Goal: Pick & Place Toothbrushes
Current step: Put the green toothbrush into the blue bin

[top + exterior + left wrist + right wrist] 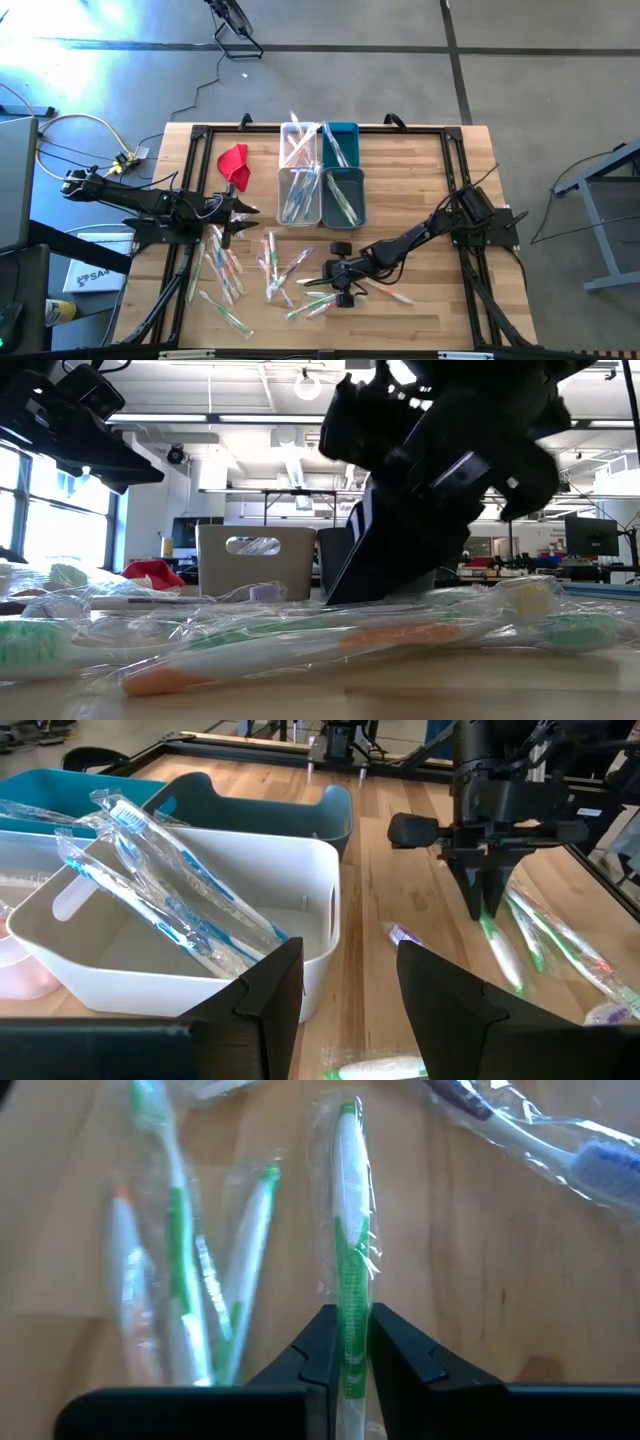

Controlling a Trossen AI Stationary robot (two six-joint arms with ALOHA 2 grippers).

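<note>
Several wrapped toothbrushes [235, 275] lie scattered flat on the near half of the wooden table. Others stand slanted in the bins [320, 175] at the table's middle. My right gripper [347, 1355] is down among the scattered ones, shut on a green-and-white toothbrush [347, 1230]; it also shows in the left wrist view [487, 905] and the high view [335, 280]. My left gripper [350, 990] hovers open at the table's left side [240, 212], near a white bin [180, 955] holding blue toothbrushes [170, 885]. My right gripper pinches the green part of the toothbrush's handle [349, 1315], wrapper and all, between its two fingers, one on each long side. The fingers slant down from the table's right side. The toothbrush lies flat on the table and runs on past the fingertips.
A red cloth [234, 163] lies at the far left of the table. Teal and white bins [342, 145] stand in a block at the far middle. More green and orange toothbrushes [190, 1280] lie close beside the held one, and a blue one [560, 1140] lies farther off.
</note>
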